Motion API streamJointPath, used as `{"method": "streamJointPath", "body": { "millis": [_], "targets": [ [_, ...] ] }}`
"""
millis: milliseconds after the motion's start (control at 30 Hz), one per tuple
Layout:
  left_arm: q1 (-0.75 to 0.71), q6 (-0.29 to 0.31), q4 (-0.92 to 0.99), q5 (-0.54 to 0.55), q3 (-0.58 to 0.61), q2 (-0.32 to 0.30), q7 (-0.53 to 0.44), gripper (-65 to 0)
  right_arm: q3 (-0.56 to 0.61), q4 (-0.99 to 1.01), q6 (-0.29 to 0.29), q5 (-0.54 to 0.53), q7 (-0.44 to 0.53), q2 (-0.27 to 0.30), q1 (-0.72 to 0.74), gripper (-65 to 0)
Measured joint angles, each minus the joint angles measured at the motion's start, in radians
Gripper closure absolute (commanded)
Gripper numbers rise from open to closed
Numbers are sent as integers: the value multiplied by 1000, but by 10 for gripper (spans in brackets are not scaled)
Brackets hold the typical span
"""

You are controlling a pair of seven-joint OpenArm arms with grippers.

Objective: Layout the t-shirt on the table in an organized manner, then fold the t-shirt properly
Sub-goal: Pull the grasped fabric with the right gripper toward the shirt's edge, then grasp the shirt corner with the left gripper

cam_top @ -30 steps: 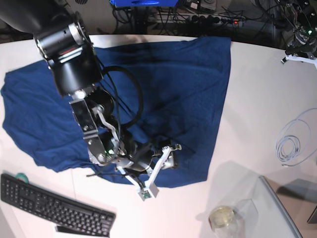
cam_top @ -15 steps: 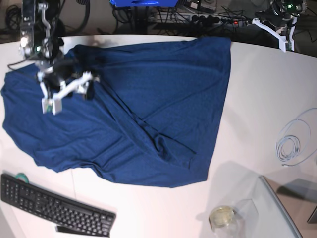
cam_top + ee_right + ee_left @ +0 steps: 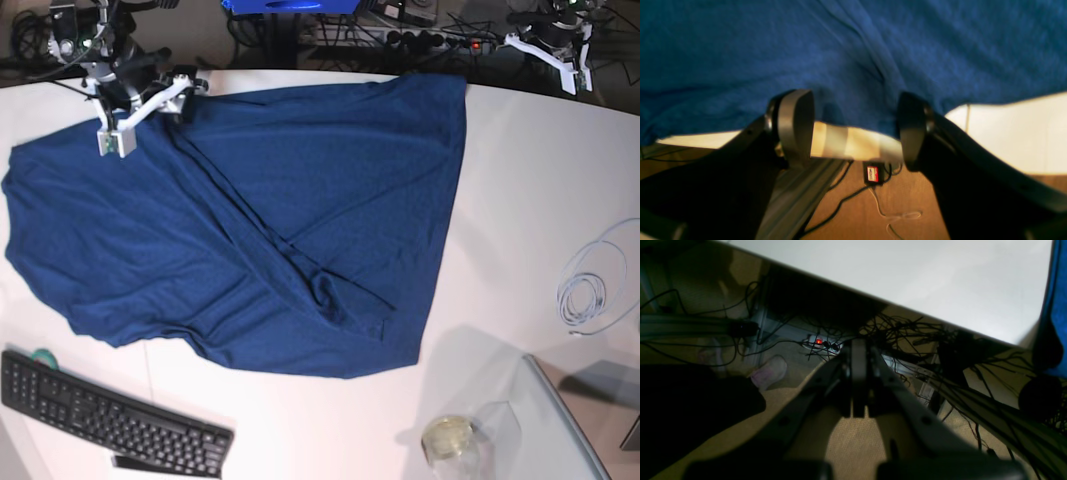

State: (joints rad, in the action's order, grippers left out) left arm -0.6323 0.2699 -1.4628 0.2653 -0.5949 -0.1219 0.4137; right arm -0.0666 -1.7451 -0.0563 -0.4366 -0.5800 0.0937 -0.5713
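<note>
The right end effector (image 3: 150,95) has moved a long way. A second ago it was low over the t-shirt (image 3: 250,220), near the table's front edge, where the cloth is bunched in a fold. Half a second ago it was already up by the far left side, and now it sits right at the table's far left corner, over the top edge of the shirt. In the right wrist view its two fingers (image 3: 796,123) stand wide apart with nothing between them, and the shirt's edge lies just past them on the white table (image 3: 530,200). The left end effector (image 3: 560,50) has moved too, and now hangs past the table's far right corner, off the table. In the left wrist view its fingers (image 3: 858,373) are pressed together and hold nothing. The t-shirt is spread over the left and middle of the table, but it is not flat. A long crease runs across it from the far left down to a lumpy fold near the front edge. I think the laying-out step is still going on, and the right end effector looks ready to take the far edge and pull it straight. Folding has not started.
</note>
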Motion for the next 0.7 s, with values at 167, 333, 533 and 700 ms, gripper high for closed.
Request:
{"method": "streamJointPath", "body": {
  "millis": [167, 333, 533, 700],
  "targets": [
    [-13, 0, 14, 0, 3, -17, -7, 0, -10, 21, 8, -3, -1, -2, -14, -362],
    [-38, 168, 52, -5, 8, -24, -34, 0, -81, 21, 22, 0, 2, 0, -21, -362],
    [-69, 369, 67, -7, 8, 35, -144, 0, -95, 21, 23, -1, 2, -12, -23, -362],
    [-39, 418, 64, -6, 9, 79, -163, 0, -93, 21, 23, -1, 3, -9, -23, -362]
  ]
}}
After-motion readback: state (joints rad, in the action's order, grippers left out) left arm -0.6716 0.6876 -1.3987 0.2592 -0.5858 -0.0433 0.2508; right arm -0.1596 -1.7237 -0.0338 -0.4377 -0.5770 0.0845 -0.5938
